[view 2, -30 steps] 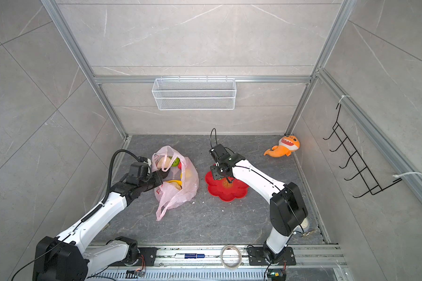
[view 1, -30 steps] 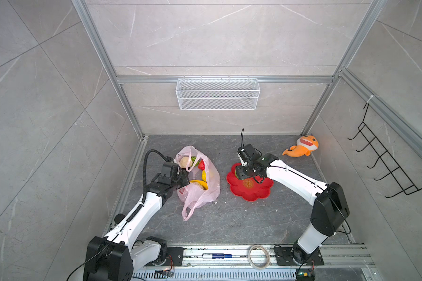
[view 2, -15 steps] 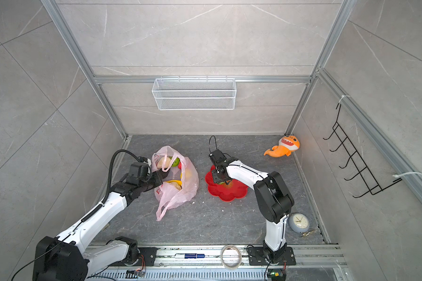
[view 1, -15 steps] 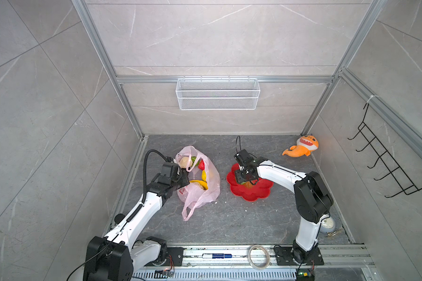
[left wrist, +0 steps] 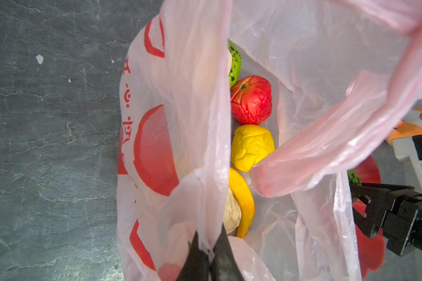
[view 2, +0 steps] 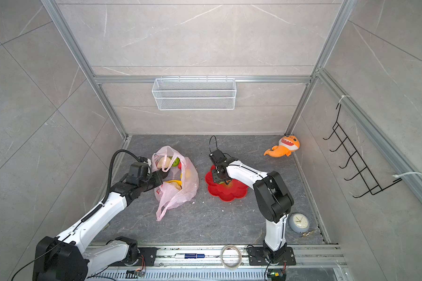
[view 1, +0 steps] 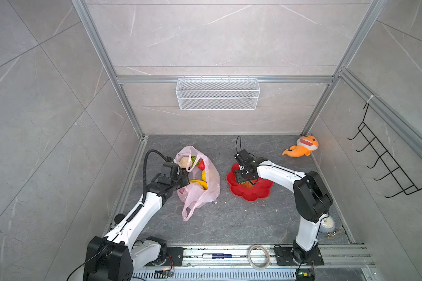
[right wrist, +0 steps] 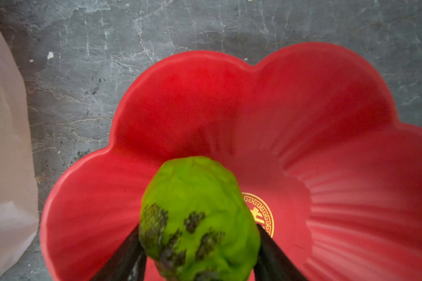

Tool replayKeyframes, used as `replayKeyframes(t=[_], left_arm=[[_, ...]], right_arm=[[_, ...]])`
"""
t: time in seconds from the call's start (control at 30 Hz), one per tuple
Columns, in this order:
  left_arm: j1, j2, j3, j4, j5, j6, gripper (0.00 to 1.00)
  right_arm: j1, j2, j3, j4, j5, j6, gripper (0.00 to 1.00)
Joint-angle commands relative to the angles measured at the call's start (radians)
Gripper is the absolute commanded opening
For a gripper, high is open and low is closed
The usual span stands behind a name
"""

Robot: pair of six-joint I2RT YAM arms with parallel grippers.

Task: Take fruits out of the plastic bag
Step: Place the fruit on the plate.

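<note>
— Where does the plastic bag [view 1: 210, 192] lie?
— On the left half of the counter [view 1: 229, 223], mouth open toward the far side, one loop handle trailing toward the near edge.

— And the left jaws?
— Pressed together on the bag's rim. The left wrist view shows the pink film [left wrist: 193, 97] pinched between the two black tips and lifted.

— What does that view show inside?
— A red apple [left wrist: 251, 99], a small yellow fruit [left wrist: 251, 147] just beside it, a banana [left wrist: 244, 199] touching a beige lumpy fruit [left wrist: 232, 214], and a second green ball [left wrist: 234, 64] partly hidden by the film.

— The right jaws?
— Pinching a green bumpy ball [right wrist: 197, 219] from both sides, over the left part of the red flower-shaped plate [right wrist: 205, 102]. Whether the ball touches the plate cannot be told.

— Where is the plate relative to the bag?
— In both top views it sits just right of the bag [view 2: 180, 187], apart from it; the plate [view 1: 256, 194] is half covered by the right arm.

— Anything else?
— An orange plush shark [view 1: 302, 147] in the far right corner.
</note>
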State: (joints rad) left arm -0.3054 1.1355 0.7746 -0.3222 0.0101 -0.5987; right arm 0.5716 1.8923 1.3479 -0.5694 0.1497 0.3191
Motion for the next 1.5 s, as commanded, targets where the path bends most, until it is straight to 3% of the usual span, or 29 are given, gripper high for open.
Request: replayKeyframes(t=[0.0,0.5,0.77,1.0,1.13,1.33,1.47], left_arm=[[-0.003,-0.021,0.017,-0.011,0.006,0.013,0.01],[-0.003,-0.039,0.003,-0.006,0.005,0.01,0.01],[-0.002,-0.046,0.008,-0.009,0.0,0.013,0.01],[-0.003,-0.042,0.006,-0.014,0.011,0.017,0.01],[-0.003,-0.041,-0.006,-0.012,0.018,0.014,0.0],[-0.004,-0.067,-0.022,-0.003,0.028,0.0,0.0],[-0.003,-0.091,-0.035,-0.006,0.03,-0.004,0.0]], right_arm=[[-0.004,0.004,-0.006,-0.014,-0.006,0.012,0.61],[-0.004,-0.051,0.029,-0.059,-0.013,-0.003,0.81],[-0.001,-0.145,0.089,-0.128,-0.008,-0.024,0.85],[0.09,-0.223,0.198,-0.188,-0.035,-0.071,0.76],[0.206,-0.156,0.352,-0.253,-0.024,-0.075,0.66],[0.298,-0.04,0.497,-0.241,-0.13,-0.044,0.38],[0.332,0.059,0.576,-0.242,-0.202,-0.031,0.32]])
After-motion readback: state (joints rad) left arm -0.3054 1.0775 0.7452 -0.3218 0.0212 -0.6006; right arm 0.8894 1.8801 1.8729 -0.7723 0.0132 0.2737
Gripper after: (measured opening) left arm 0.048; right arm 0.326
